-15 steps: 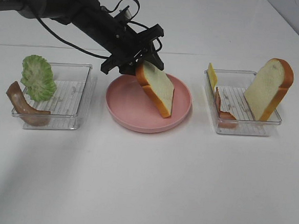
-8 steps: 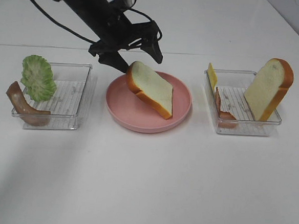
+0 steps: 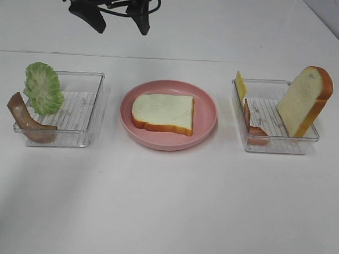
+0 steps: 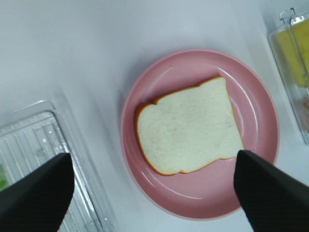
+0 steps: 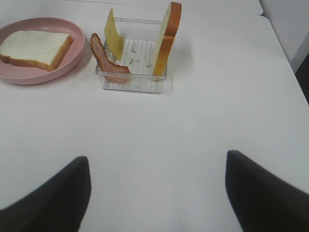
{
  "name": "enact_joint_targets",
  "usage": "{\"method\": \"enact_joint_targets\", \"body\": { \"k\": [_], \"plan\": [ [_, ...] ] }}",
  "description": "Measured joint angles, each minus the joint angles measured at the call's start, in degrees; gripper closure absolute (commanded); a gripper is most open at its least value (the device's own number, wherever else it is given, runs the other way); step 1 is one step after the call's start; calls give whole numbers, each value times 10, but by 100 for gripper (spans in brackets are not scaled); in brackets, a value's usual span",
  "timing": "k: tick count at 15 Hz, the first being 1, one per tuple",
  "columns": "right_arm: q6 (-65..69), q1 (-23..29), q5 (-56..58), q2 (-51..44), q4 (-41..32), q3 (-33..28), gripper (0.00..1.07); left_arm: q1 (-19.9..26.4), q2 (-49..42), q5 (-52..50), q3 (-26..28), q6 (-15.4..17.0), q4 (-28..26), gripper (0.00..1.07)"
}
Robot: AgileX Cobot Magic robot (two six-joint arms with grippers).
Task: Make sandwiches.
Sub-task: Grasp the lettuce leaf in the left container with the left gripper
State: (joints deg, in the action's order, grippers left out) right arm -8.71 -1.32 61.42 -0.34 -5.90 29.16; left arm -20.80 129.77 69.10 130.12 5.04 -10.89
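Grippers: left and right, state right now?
Left gripper: open, holding nothing, up above the bread slice on the pink plate.
Right gripper: open, holding nothing.

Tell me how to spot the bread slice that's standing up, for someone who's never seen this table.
From the pink plate mid-table, move to the clear tray on its right. The bread slice leans upright at that tray's right end. Unlike the slice lying flat on the plate, it stands on edge, taller than the yellow cheese and brown strip beside it.
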Motion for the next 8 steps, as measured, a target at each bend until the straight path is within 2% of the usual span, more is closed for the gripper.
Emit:
{"method": "enact_joint_targets", "body": {
  "k": [2,5,8],
  "plan": [
    [0,0,0,0,0,0,34,1,-12,3,7,5,45,27],
    [0,0,0,0,0,0,34,14,-42,4,4,13,68,28],
    [0,0,0,0,0,0,34,66,-95,4,-57,14,71,28]
  ]
}}
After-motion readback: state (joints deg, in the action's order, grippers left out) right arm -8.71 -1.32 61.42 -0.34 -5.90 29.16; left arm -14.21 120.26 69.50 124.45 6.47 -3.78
